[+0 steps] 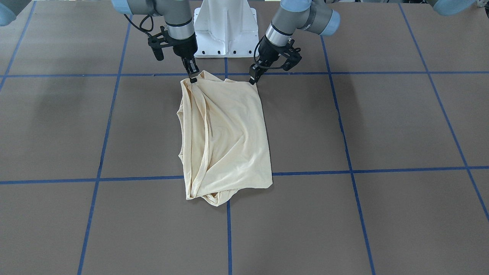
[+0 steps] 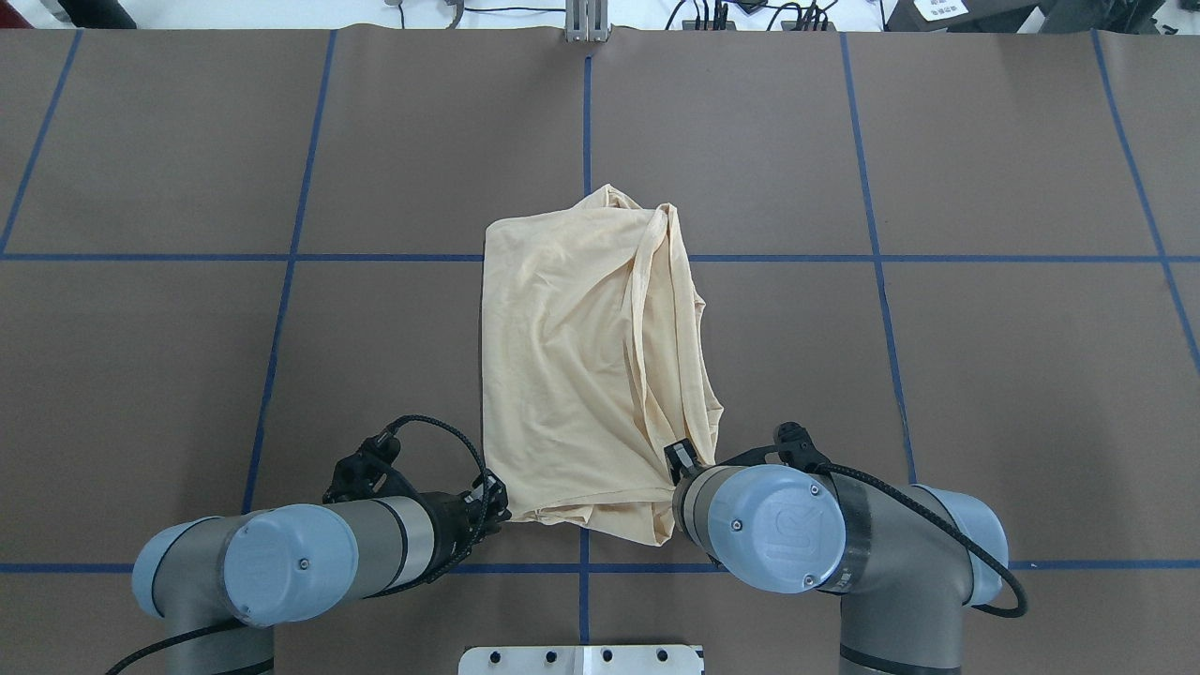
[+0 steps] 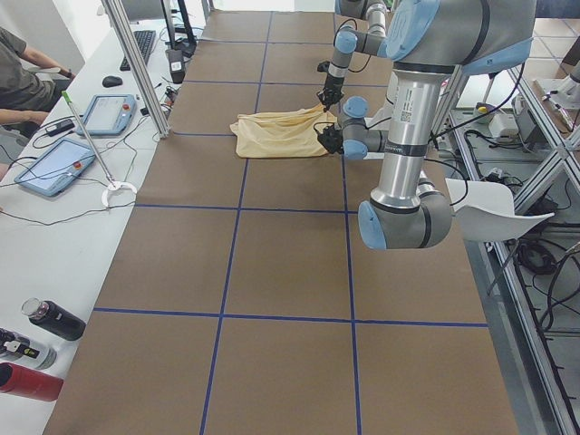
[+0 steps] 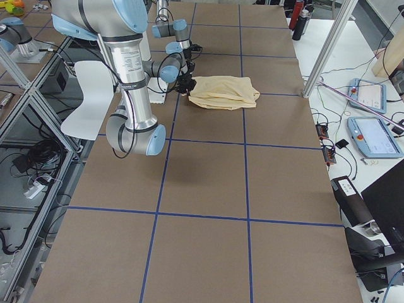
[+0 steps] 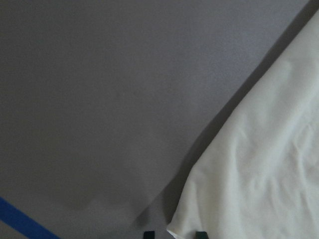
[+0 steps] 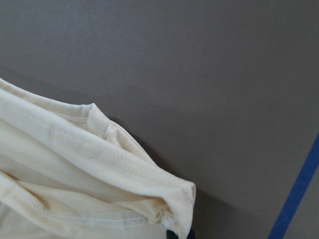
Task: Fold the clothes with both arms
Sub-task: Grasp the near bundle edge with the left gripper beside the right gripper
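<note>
1. Front-facing view: the cream-yellow shirt lies near the middle of the brown table, folded into a rough upright oblong with its plain side up. Long ridged folds and a hem run down the view's left edge. The other side is smoother, and the near end is bunched. The right gripper pinches the far corner on the view's left, which rises a little to meet it. The left gripper has its tips at the other far corner. Blue tape lines divide the table into squares, and the white pedestal stands behind the shirt.
2. Overhead view: the shirt lies across the centre tape line, its crumpled folds on the robot's right. Both grippers are at its near edge, one at each corner.
3. Left side view: the far corner of the cloth is lifted into a small peak under the far arm. A person's arm, two tablets and some bottles are on the white bench beside the table.
4. Right side view: the shirt is a low, flat bundle well up the table.
5. Left wrist view: two dark fingertips stand slightly apart. The pale corner lies between them, with a gap on one side, so they are not clamped.
6. Right wrist view: stitched hems are layered and gathered at the dark tip, which is nipped shut on them.
</note>
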{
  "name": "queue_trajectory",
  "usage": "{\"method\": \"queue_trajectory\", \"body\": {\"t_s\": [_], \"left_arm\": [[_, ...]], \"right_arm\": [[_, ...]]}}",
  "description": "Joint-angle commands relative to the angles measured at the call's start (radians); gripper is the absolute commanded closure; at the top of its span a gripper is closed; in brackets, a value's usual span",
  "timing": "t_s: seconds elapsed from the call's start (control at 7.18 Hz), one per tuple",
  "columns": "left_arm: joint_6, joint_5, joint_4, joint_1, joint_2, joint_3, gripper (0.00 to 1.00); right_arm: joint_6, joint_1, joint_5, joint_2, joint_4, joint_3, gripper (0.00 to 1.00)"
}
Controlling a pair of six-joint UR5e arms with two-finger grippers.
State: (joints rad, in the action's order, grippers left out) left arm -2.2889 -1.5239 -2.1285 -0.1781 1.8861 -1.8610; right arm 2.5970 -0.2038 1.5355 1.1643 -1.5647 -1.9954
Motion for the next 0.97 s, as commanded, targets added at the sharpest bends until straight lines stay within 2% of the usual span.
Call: {"method": "queue_trajectory", "body": {"t_s": [0.0, 0.42, 0.84], "left_arm": [[-0.004, 0.008, -0.002, -0.003, 0.001, -0.001, 1.00], [0.006, 0.001, -0.002, -0.004, -0.013, -0.079, 1.00], [-0.009, -0.019, 0.007, 0.009, -0.034, -0.217, 1.00]], "right_arm": [[0.000, -0.002, 0.000, 0.000, 0.000, 0.000, 1.00], [0.000, -0.002, 0.000, 0.009, 0.000, -0.014, 1.00], [0.017, 0.038, 0.002, 0.075, -0.003, -0.120, 1.00]]}}
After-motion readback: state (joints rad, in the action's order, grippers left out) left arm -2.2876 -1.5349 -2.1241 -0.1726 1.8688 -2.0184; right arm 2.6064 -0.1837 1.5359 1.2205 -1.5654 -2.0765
